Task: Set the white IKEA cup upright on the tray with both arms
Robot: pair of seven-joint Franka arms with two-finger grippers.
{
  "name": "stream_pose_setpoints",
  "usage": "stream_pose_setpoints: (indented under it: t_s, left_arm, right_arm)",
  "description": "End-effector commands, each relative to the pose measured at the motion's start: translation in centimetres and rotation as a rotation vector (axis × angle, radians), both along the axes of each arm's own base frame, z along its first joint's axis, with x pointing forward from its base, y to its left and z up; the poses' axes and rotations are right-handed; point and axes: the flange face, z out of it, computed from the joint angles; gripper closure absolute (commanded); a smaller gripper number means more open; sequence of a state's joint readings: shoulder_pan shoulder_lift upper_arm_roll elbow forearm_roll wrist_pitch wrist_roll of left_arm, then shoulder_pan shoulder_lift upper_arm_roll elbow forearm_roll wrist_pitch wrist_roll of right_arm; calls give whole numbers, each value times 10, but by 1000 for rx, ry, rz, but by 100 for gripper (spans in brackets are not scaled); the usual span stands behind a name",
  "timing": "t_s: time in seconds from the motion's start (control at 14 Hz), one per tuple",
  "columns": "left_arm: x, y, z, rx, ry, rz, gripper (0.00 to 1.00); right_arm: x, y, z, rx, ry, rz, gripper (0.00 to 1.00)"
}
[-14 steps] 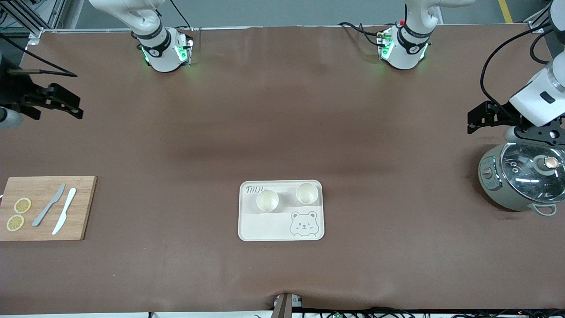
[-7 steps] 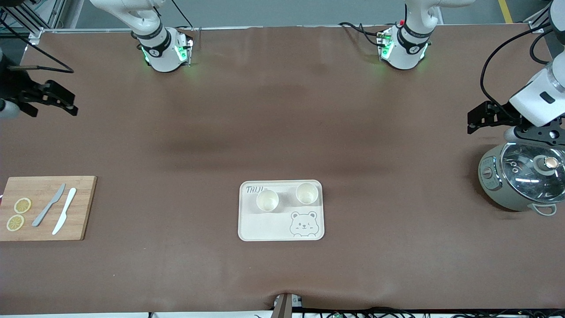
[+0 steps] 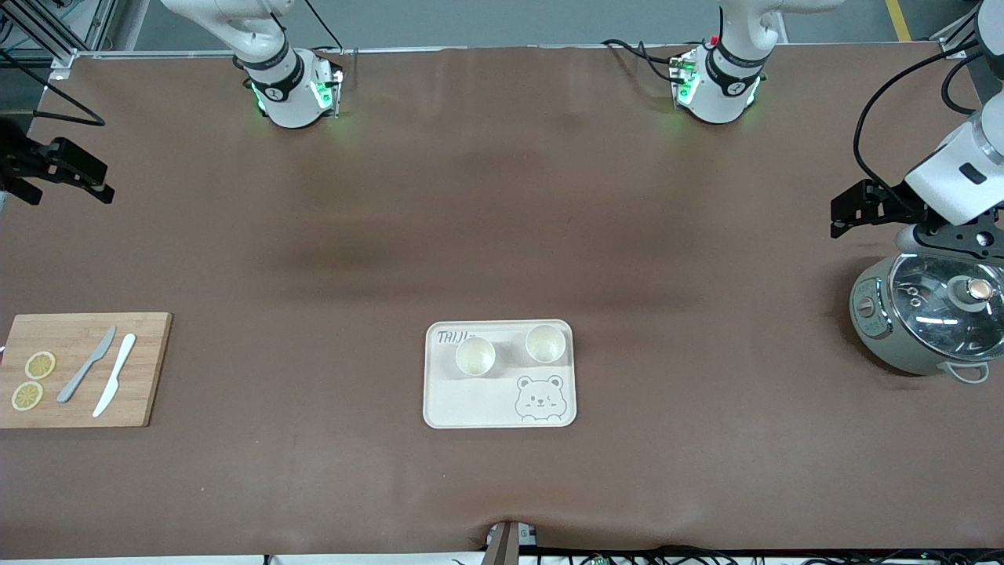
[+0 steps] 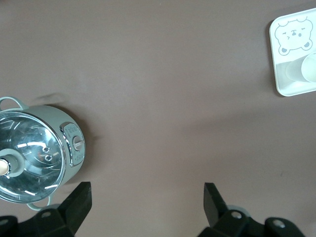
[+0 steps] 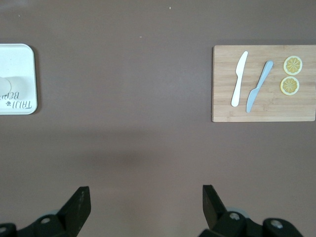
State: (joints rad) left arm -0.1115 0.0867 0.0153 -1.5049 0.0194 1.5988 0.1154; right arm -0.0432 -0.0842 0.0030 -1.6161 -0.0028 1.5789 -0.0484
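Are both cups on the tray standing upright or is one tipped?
Both upright. The two white cups show round open mouths facing up, side by side on the tray at its edge farther from the front camera.

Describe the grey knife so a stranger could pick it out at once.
Find the wooden cutting board at the right arm's end of the table. Two knives lie on it beside two lemon slices. The grey knife lies between the slices and the white knife.
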Motion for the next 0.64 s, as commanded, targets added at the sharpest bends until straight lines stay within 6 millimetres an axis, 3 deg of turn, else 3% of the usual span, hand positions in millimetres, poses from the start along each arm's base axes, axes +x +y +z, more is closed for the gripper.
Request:
stream_pose_setpoints:
  t_s: [0.0,0.57]
  left_arm:
    - [3,0,3,28,-13,2,0]
    - [4,-1,4,27,-22,2,0]
  right_arm:
    - [1,-7,6,9,-3,-5,0]
    - [1,-15,8,10,-7,-23,0]
